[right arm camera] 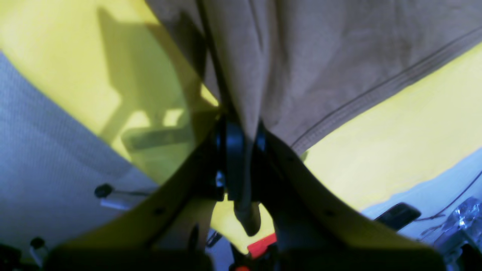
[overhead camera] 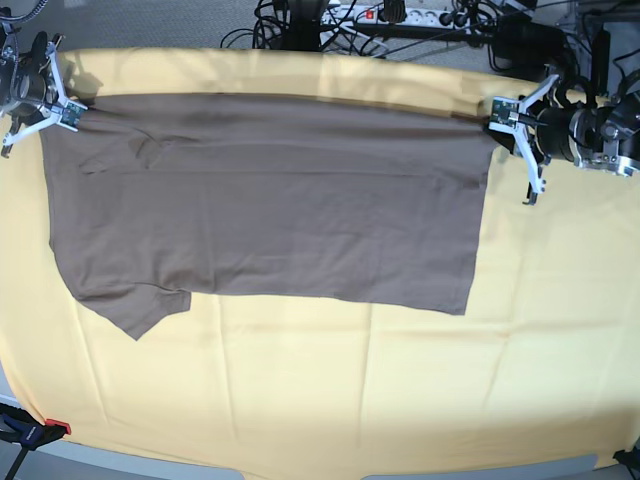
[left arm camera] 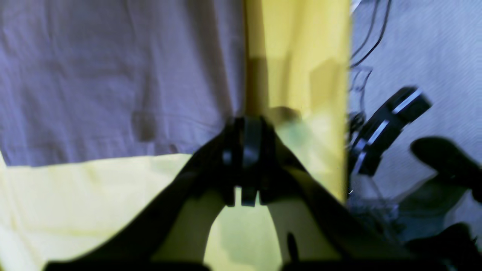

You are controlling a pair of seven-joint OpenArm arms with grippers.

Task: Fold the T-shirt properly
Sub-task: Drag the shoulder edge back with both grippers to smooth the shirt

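Large yellow cloth (overhead camera: pixel 400 390): covers the whole tabletop, faintly creased, filling most of the base view.

Plain taupe-brown short-sleeved T-shirt (overhead camera: pixel 270 205) of thin soft fabric: its upper edge is held up off the yellow cloth, stretched between the two grippers, folded lengthwise, across the upper half of the base view, with a sleeve pointing to the lower left.

Left gripper (overhead camera: pixel 507 116): upper right of the base view, at the shirt's top right corner; its jaws sit closed at the fabric edge in the left wrist view.

Right gripper (right arm camera: pixel 241 150): upper left of the base view, jaws pinched on a gathered fold of the shirt.

Red-and-black clamp (overhead camera: pixel 35 432): lower left corner, on the cloth's edge.
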